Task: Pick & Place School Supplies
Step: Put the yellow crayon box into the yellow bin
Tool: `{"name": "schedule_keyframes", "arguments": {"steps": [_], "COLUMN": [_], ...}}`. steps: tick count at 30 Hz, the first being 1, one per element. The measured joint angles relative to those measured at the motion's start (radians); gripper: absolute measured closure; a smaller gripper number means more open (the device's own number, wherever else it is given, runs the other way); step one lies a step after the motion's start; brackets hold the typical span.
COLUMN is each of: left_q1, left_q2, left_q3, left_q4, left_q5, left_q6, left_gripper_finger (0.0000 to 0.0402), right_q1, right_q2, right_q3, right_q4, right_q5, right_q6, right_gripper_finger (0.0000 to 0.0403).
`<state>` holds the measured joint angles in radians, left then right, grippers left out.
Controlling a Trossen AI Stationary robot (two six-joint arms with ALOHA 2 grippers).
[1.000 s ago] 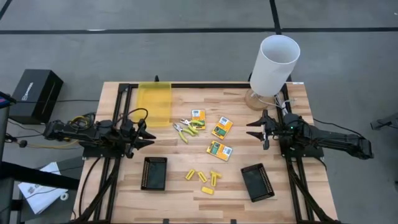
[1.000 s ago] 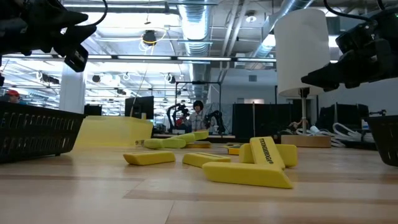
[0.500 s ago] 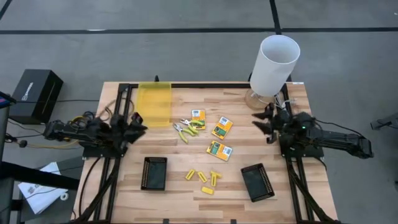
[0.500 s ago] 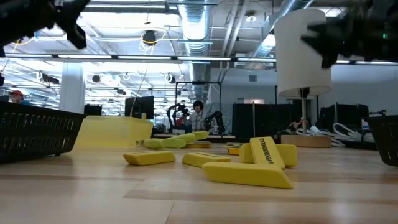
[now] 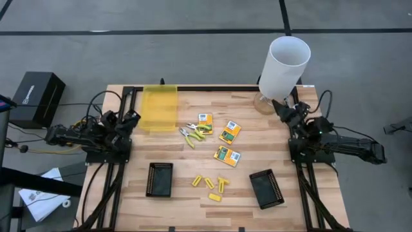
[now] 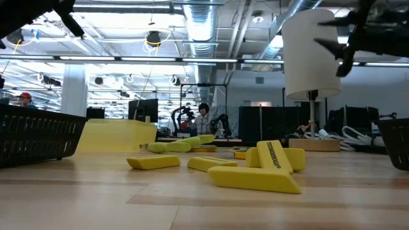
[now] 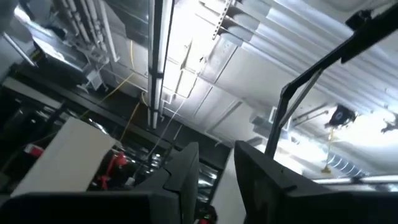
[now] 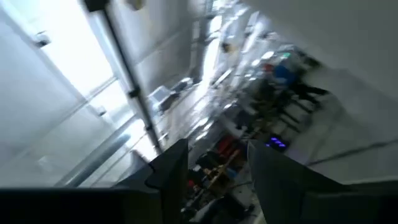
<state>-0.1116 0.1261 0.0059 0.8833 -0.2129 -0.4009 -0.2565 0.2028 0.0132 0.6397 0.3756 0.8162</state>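
Note:
Three yellow-orange-green packets (image 5: 205,119), (image 5: 230,132), (image 5: 227,156) lie flat mid-table, beside two small plier-like tools (image 5: 192,132). Several yellow stubby pieces (image 5: 210,183) lie nearer the front edge and show close up in the low view (image 6: 254,179). My left gripper (image 5: 131,118) is over the table's left edge, tipped upward; in its wrist view its fingers (image 7: 214,149) stand open on nothing. My right gripper (image 5: 282,111) is at the right edge beside the lamp, also tipped upward and open (image 8: 216,146), high in the low view (image 6: 324,35).
Two black trays (image 5: 159,179), (image 5: 266,189) sit near the front edge. A translucent yellow container (image 5: 159,108) stands at the back left. A white cylindrical lamp (image 5: 283,67) stands at the back right, close to my right gripper. A black box (image 5: 35,96) sits off the table's left.
Both grippers have tipped up from level and drawn back from the supplies, the left toward the table's left edge, the right toward the lamp and right edge. Both have risen. The right has also rolled about its own axis. Nothing on the table has moved.

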Motion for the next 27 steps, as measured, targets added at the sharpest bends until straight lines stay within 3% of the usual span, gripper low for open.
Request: {"name": "schedule_keyframes", "arguments": {"steps": [15,19,23,27], "left_q1": [0.0,0.0,0.0,0.001], "left_q2": [0.0,0.0,0.0,0.0], "left_q3": [0.0,0.0,0.0,0.0], "left_q4": [0.002,0.003,0.015,0.134], "left_q5": [-0.031,-0.032,-0.032,-0.035], "left_q6": [0.0,-0.033,-0.067,-0.032], "left_gripper_finger": [0.0302,0.0302,0.0302,0.0302], "right_q1": [-0.02,-0.021,-0.019,-0.018], "right_q2": [0.008,0.007,0.008,0.008], "right_q3": [0.0,0.0,0.0,0.016], "right_q4": [-0.142,-0.198,-0.12,0.165], "right_q5": [0.118,0.201,0.141,0.007], "right_q6": [0.098,0.256,0.309,0.187], "right_gripper_finger": [0.0244,0.0244,0.0244,0.0244]}}
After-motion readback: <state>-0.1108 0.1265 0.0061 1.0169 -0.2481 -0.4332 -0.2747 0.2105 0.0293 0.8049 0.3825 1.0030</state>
